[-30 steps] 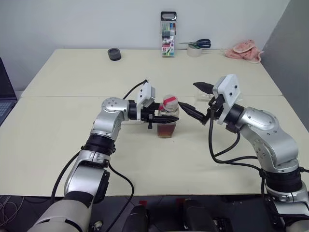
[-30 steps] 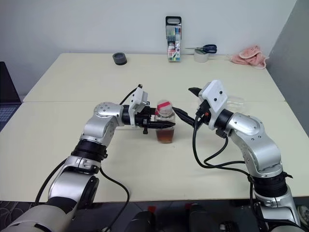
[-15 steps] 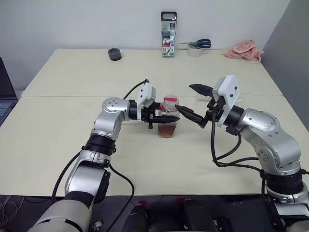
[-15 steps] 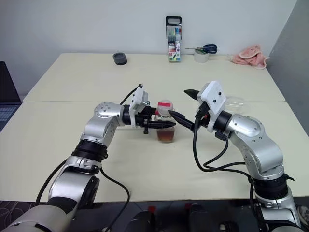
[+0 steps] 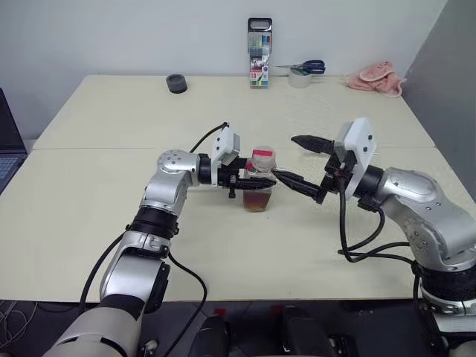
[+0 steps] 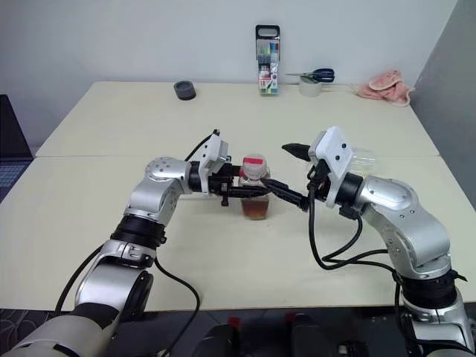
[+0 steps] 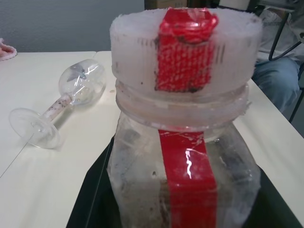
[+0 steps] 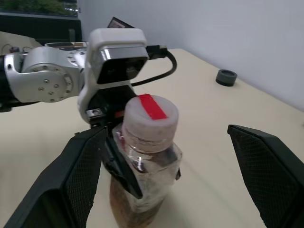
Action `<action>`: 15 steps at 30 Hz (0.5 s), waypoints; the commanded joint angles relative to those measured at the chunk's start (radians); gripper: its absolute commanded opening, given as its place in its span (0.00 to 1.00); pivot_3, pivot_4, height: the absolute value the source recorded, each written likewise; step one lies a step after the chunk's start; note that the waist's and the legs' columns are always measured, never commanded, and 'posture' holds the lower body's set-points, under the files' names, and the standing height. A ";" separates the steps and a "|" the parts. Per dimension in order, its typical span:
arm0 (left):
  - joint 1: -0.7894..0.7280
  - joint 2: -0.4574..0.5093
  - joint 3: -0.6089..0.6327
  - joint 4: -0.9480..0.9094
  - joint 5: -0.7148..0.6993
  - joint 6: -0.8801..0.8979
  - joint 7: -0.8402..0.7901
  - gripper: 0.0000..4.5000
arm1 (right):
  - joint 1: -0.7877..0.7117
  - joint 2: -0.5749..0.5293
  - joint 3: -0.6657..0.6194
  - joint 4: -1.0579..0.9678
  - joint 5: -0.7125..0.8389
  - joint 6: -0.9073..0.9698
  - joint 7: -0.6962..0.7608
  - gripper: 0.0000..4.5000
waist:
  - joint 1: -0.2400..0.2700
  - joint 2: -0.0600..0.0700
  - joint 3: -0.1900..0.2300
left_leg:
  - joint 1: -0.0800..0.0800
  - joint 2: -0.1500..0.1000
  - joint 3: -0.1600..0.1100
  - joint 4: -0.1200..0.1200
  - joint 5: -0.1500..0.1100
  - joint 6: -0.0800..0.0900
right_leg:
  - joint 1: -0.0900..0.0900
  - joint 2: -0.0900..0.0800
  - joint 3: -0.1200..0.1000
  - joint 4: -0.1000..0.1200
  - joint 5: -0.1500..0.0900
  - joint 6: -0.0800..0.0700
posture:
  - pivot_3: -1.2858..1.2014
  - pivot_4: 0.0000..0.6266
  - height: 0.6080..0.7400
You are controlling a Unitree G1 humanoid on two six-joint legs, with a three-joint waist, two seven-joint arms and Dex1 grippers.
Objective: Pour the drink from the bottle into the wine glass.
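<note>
Two cream-coloured tables (image 5: 89,223) stand pushed together, end to end. Far left, dark edge of a laptop (image 5: 6,149). Toward the back, a small black round tape roll (image 5: 176,82).

Left gripper (image 5: 239,181) reaches in level from the left, jaws clamped narrow on the small clear squarish plastic bottle (image 5: 258,186) just under its neck. Bottle upright, near the middle of the near table, red vertical label stripe on its body, red-and-white cap (image 5: 261,156) on. Reddish-brown drink (image 5: 256,199) fills only the lower part of the bottle.

At the back edge, behind the bottle, a tall black marker-pen case (image 5: 259,43) stands upright.

Right gripper (image 5: 297,162) comes in from the right, jaws wide, holding nothing. One black finger (image 5: 291,181) lies just beside the bottle's shoulder; contact cannot be told. The other finger (image 5: 312,141) stands well clear, toward the back.

Clear stemmed wine glass (image 7: 66,102) lies on its side on the table, beyond the bottle in the left wrist view; bowl, stem and round foot all visible.

Back right: blue-handled scissors (image 5: 306,68) resting on a white tape roll (image 5: 300,79), then a crumpled pink cloth (image 5: 375,77).
</note>
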State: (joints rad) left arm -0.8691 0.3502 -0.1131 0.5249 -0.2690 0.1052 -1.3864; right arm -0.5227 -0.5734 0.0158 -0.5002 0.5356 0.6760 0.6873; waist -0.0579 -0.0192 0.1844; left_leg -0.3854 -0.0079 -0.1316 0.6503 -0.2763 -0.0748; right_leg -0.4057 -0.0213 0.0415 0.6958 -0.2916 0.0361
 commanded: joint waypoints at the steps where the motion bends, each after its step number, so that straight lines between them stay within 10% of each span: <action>1: -0.009 0.003 0.017 -0.032 -0.024 -0.001 -0.001 0.38 | -0.008 -0.008 -0.030 -0.032 0.035 0.000 0.010 0.98 | 0.000 0.000 0.000 | 0.000 0.000 0.000 0.000 0.000 0.000 | 0.000 0.000 0.000 0.000 0.000 0.000 | 0.52 0.24 1.00; 15: 0.018 -0.011 0.009 -0.104 -0.039 0.031 0.000 0.38 | -0.127 0.054 0.027 0.021 0.074 0.109 -0.044 1.00 | 0.000 0.000 0.000 | 0.000 0.000 0.000 0.000 0.000 0.000 | 0.000 0.000 0.000 0.000 0.000 0.000 | 0.52 0.24 1.00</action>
State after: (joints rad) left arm -0.8465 0.3457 -0.1133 0.4720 -0.2753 0.1373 -1.3862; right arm -0.6304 -0.5208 0.0424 -0.4719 0.6080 0.7814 0.6480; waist -0.0575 -0.0192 0.1844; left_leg -0.3856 -0.0080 -0.1318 0.6508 -0.2763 -0.0749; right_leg -0.4057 -0.0215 0.0415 0.6958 -0.2916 0.0360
